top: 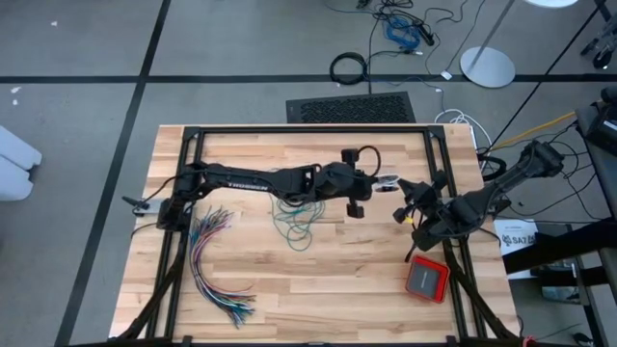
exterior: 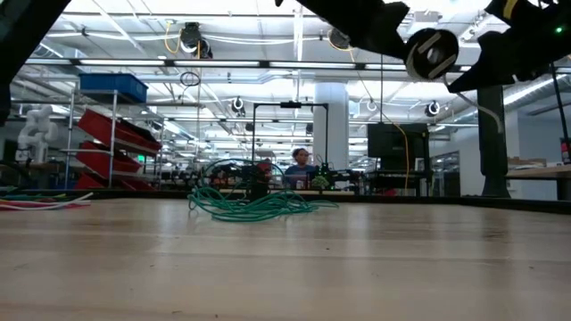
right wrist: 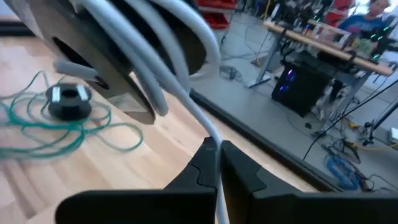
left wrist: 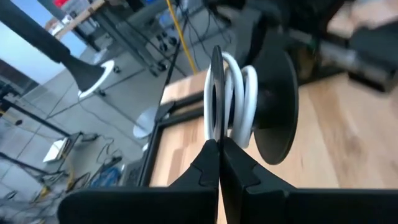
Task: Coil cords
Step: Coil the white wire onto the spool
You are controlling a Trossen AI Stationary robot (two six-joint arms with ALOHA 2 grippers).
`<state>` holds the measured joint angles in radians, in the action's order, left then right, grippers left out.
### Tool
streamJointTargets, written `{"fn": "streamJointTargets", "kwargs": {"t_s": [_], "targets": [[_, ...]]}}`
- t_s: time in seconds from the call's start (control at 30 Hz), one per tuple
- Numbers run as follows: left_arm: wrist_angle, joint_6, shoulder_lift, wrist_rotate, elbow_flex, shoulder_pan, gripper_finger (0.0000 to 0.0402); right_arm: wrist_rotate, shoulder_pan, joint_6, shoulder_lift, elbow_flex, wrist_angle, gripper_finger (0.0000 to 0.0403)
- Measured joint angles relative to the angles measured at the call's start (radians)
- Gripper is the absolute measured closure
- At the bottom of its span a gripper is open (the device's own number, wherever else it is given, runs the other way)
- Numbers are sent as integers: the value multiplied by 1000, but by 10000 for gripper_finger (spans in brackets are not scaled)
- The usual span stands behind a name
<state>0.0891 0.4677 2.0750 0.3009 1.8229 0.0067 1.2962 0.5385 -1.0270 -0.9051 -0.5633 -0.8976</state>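
1. The left gripper (left wrist: 219,163) was clenched on the rim of a black spool (left wrist: 273,99) wound with a white cord (left wrist: 239,99), holding it up above the middle of the tabletop (top: 318,289).
2. The right gripper (right wrist: 217,163) was pinched tight on the free run of that white cord (right wrist: 186,99), just beside the spool and toward the right side of the tabletop.
3. In the high view the two grippers stood close together, with the spool (top: 386,183) between them.
4. The teal-green cord (top: 297,224) lay in a loose tangle on the tabletop, below the left arm and near the centre; in the low view it showed as a low heap (exterior: 254,205).
5. A small black reel (right wrist: 68,101) sat within the teal-green loops.
6. A fanned bundle of many-coloured wires (top: 217,265) lay at the left of the tabletop.
7. A red-edged case (top: 427,280) rested near the right front corner.
8. A black cord could not be made out apart from the arms.
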Motion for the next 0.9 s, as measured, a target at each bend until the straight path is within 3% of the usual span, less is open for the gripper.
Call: {"fn": "streamJointTargets", "kwargs": {"t_s": [0.33,0.9], "targets": [[-104,-45,16,-16,0,9,401,50,1,219,-5,16,230,403],[-247,-96,72,-28,1,21,401,68,3,221,-65,16,301,363]]}}
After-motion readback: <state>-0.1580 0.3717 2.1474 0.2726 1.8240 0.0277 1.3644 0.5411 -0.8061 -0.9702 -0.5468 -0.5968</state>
